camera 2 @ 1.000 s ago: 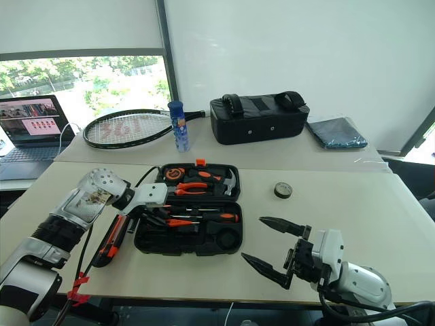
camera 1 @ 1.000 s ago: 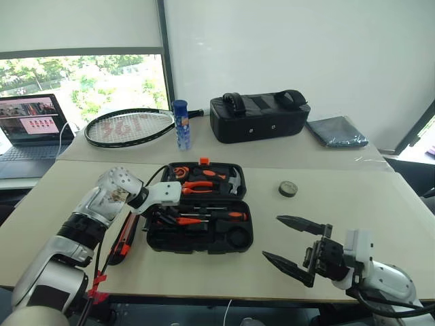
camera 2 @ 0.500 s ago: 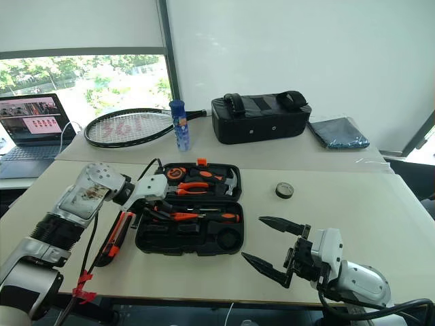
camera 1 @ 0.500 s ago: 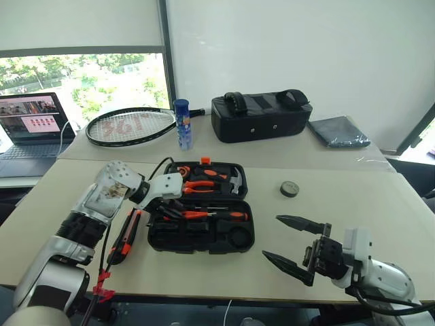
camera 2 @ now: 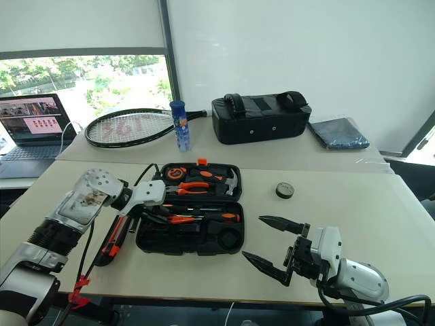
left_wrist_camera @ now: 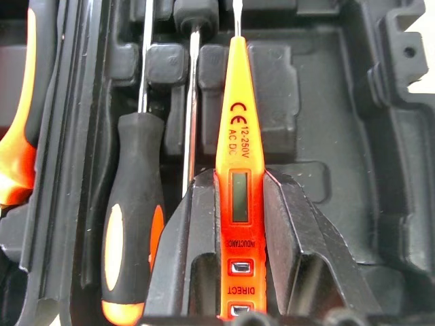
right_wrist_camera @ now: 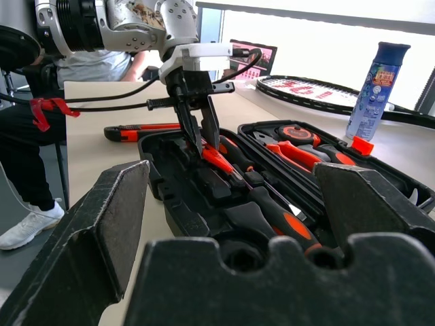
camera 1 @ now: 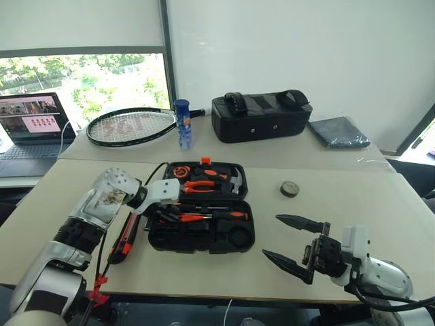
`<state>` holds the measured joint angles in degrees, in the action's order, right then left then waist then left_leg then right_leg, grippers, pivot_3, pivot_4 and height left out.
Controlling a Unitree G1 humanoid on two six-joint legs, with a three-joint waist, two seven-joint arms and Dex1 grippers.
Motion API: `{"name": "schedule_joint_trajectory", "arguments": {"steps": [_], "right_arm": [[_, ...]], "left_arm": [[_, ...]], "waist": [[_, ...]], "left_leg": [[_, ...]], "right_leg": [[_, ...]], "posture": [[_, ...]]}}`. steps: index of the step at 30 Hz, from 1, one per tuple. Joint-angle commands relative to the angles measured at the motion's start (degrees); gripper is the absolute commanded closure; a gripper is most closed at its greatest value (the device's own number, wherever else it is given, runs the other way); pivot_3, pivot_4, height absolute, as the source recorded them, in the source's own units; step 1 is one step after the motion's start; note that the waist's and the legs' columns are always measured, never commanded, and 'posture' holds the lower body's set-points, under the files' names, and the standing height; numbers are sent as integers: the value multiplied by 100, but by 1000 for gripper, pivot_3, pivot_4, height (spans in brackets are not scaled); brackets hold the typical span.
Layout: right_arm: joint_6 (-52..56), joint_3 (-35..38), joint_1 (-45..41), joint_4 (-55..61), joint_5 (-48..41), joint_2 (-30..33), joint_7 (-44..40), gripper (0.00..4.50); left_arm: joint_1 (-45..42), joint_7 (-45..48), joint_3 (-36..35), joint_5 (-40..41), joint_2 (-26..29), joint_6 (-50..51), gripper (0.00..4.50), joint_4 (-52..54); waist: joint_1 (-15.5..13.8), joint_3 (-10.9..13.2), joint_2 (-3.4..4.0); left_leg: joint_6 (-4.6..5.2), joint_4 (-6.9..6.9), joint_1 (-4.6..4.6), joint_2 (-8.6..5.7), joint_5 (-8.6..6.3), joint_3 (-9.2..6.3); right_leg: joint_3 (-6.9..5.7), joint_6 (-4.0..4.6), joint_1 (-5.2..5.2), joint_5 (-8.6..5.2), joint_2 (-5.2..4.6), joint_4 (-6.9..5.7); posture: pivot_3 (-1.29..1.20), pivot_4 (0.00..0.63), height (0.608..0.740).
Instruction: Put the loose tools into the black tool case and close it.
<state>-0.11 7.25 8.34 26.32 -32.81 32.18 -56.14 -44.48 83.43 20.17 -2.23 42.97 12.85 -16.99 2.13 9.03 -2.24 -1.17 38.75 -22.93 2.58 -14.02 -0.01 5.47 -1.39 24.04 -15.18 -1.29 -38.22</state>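
1. Left gripper is closed on the small all-orange tester screwdriver, pinching it near the display end. Its tip points along the case's front half, over the moulded slots.
2. The black tool case lies open and flat on the table, near the front edge. Pliers and the other fixed tools sit in the far half. Two orange-and-black screwdrivers are already in the near half.
3. Step in hand, as I judge it: seat the tester. Line its shaft up with the free groove beside the black-handled screwdriver — lower until the body rests in the slot, then release. Let go too high or skewed and it may lie across the ribs and block the lid.
4. Right gripper hangs fully open and empty, just right of the case above the table edge.
5. Still loose: the utility knife on the table just left of the case, under the left arm, and the tape roll to the right, apart from the case.
6. Room — the table right of the case is open. The knife lies close to the case's left wall and near the front edge, so pick it with care. The lid should swing shut without meeting the bottle or bag behind.
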Motion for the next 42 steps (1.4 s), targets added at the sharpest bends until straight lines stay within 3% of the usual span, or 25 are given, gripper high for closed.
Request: {"name": "schedule_joint_trajectory", "arguments": {"steps": [1, 10, 12, 14, 17, 24, 29, 33, 38, 42], "right_arm": [[-77, 55, 22, 184, -53, 5, 6, 0], [-87, 44, 27, 188, -44, -22, 35, 0], [-96, 25, 8, 170, -33, -38, 39, 0], [-99, 19, -5, 155, -30, -55, 46, 0], [-113, 7, -9, 123, -12, -77, 31, 0], [-121, -22, -26, 50, 0, -105, -7, 0], [-122, -63, -68, -7, 4, -122, -34, 0], [-124, -121, -129, -47, 29, -145, -12, 0], [-155, -128, -113, -51, 55, -161, 16, 0], [-167, -109, -81, -41, 64, -166, 23, 0]], "left_arm": [[-4, -97, 70, -130, -41, 109, 4060, -26], [-96, -1, 252, -317, -40, 146, 4060, -89], [-159, -60, 194, -308, -85, 154, 3060, -137], [-211, -46, 127, -250, -113, 44, 2553, -146], [-253, 52, -72, -1, -155, 63, 1450, -20], [-284, 546, -363, 551, 116, 432, 1450, 533], [-282, 192, -561, 576, 95, 249, 1450, 321], [-201, -212, -717, 600, -164, -65, 2380, -145], [47, -294, -736, 661, -289, -129, 4364, -298], [124, -448, -708, 590, -331, -130, 4492, -348]], "waist": [[1, 0, 0], [-2, -1, 2], [0, -1, 2], [0, -2, 3], [-23, -2, 4], [-55, -2, 5], [-59, -3, 5], [-77, -2, 5], [-85, -3, 5], [-110, -2, 5]], "left_leg": [[0, 0, 0, 0, 0, 0], [0, 2, 6, -1, 0, 0], [0, 2, 6, -1, 0, 1], [0, 2, 7, 0, 0, 0], [0, 8, 5, -1, 0, 0], [0, 16, -3, -1, 0, 1], [1, 16, -5, 0, 0, 1], [1, 17, -3, -1, 0, 1], [2, 17, -4, -1, -1, 2], [2, 17, -11, -1, -1, 0]], "right_leg": [[0, 0, 0, 0, 0, -1], [1, -1, -7, 0, -1, -1], [1, -1, -7, 0, 0, -1], [1, -1, -7, 1, 0, -2], [1, -5, -7, 3, 0, -5], [2, -11, -2, 7, 0, -2], [3, -11, 0, 8, 0, -1], [2, -11, -3, 8, 0, -2], [4, -10, -2, 8, -1, 0], [2, -9, 4, 9, -1, -1]], "posture": [[0, 150, 740], [0, 150, 740], [0, 150, 740], [0, 150, 740], [0, 150, 740], [0, 150, 740], [0, 150, 740], [0, 150, 740], [0, 150, 740], [0, 150, 740]]}}
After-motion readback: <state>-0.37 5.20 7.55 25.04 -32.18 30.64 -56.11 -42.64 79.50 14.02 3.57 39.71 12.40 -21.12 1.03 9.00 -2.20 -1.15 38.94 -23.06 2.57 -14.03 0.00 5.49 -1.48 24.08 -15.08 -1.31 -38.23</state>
